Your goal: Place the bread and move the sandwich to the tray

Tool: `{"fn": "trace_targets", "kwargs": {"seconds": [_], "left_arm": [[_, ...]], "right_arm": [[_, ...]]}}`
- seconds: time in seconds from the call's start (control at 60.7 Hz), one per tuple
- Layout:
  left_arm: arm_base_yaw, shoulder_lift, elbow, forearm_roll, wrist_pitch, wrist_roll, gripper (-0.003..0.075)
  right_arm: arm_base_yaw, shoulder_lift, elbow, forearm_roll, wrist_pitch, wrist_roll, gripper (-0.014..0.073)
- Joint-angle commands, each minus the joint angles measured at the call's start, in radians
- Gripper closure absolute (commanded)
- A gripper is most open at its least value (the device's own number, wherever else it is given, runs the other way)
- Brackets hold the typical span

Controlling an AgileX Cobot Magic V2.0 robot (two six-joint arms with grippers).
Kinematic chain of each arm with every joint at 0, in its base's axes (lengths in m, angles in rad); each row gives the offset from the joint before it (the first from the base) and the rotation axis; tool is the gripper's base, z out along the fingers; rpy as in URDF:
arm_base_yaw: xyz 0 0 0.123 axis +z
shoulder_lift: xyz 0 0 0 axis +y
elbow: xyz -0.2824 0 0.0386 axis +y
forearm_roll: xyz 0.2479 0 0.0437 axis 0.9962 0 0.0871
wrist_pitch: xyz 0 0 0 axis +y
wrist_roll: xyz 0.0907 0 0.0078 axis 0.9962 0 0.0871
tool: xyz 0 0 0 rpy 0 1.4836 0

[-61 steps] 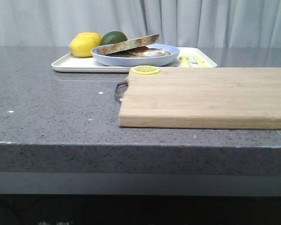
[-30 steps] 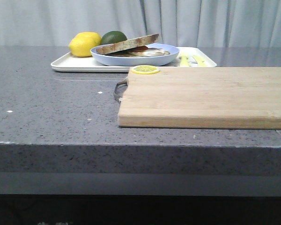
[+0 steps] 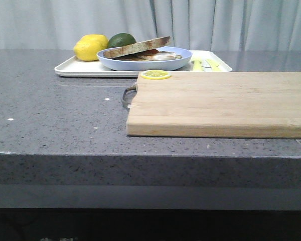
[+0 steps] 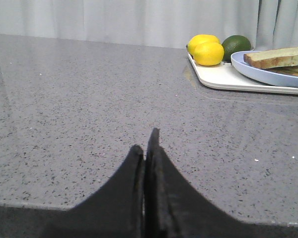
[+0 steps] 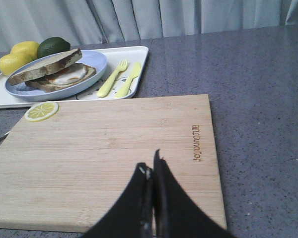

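Two grippers: both show only in their own wrist views, each empty with its jaws pressed together.
Left gripper (image 4: 148,148): fingers closed tip to tip, holding nothing, over bare grey countertop (image 4: 89,109); the tray lies well away, toward 1 o'clock from the fingertips.
Right gripper (image 5: 152,171): fingers closed with only a thin seam between them, holding nothing, over the near part of the cutting board (image 5: 114,153).
Tray (image 3: 85,70): white, flat, at about 11 o'clock on the counter in the front view, just behind the board's far left corner.
Plate (image 3: 140,63): round, light blue, resting on the tray near its middle.
Sandwich (image 5: 64,77): on the plate; a lower slice carrying the fried egg, white showing at the open side.
Bread (image 5: 42,67): plain brown-crusted slice laid on top of the egg, tilted, with one end raised toward 1 o'clock in the front view.
Lemons (image 3: 90,47): two, yellow, at the tray's far left end, at 10 o'clock from the plate.
Lime (image 3: 122,39): dark green, touching the lemons, behind the plate.
Fork and knife (image 5: 120,79): pale yellow, side by side on the tray at 3 o'clock from the plate.
Lemon slice (image 3: 156,75): flat on the board's far left corner.
Board handle (image 3: 129,95): dark metal loop at the board's left edge.
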Motion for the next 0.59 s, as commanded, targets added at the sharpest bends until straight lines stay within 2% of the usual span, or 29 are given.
{"fn": "trace_targets", "kwargs": {"seconds": [0.0,0.494,0.576], "left_arm": [[0.002,-0.024,-0.001,-0.001,-0.083,-0.011,0.0741],[0.002,-0.024,-0.001,-0.001,-0.083,-0.011,0.0741],[0.002,-0.024,-0.001,-0.001,-0.083,-0.011,0.0741]], "right_arm": [[-0.006,0.01,-0.027,0.004,-0.074,0.0,0.0654],[-0.006,0.01,-0.026,-0.004,-0.076,-0.001,0.0654],[-0.006,0.009,-0.001,-0.013,-0.114,-0.001,0.0654]]}}
